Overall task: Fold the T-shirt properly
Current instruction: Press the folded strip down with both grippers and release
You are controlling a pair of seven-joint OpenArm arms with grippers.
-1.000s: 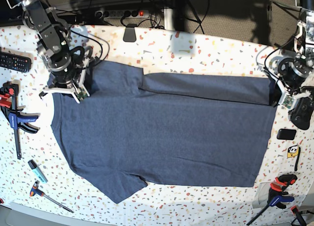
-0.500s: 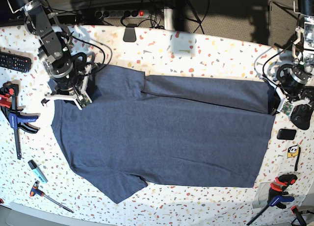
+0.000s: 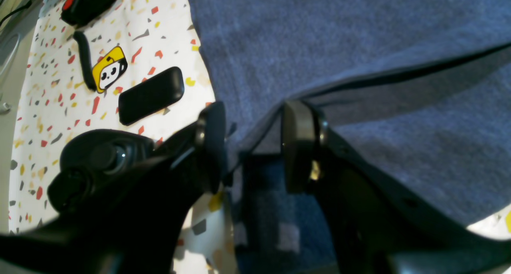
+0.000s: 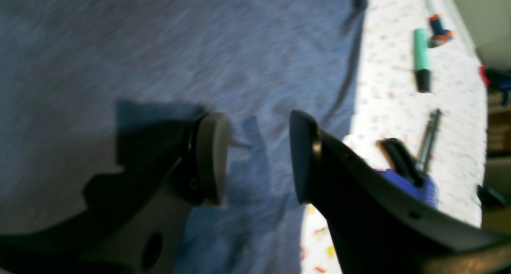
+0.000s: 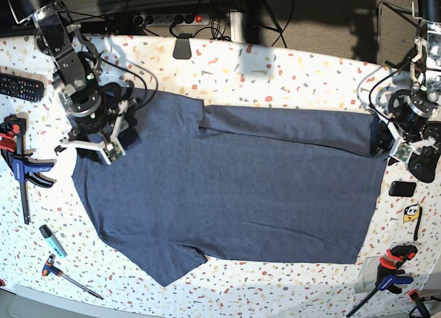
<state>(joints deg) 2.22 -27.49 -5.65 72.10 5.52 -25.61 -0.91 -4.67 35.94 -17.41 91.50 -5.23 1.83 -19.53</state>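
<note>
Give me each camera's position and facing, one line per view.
Base: overhead, looking straight down at the T-shirt on the speckled table, both arms showing.
Left wrist: behind the left gripper, open fingers straddling the folded hem; panda sticker beyond.
Right wrist: behind the right gripper, open over the cloth; green marker beyond.
Shared: all three see the T-shirt; base also sees sticker and marker.

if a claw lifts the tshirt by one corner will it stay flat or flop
Probably flop: the T-shirt is thin knit fabric, already folded over along its top edge, so it bends easily. It likely drapes and drags the rest across the table instead of lifting whole. The edge between the left claw pads looks thin, so a shallow pinch may slip.
</note>
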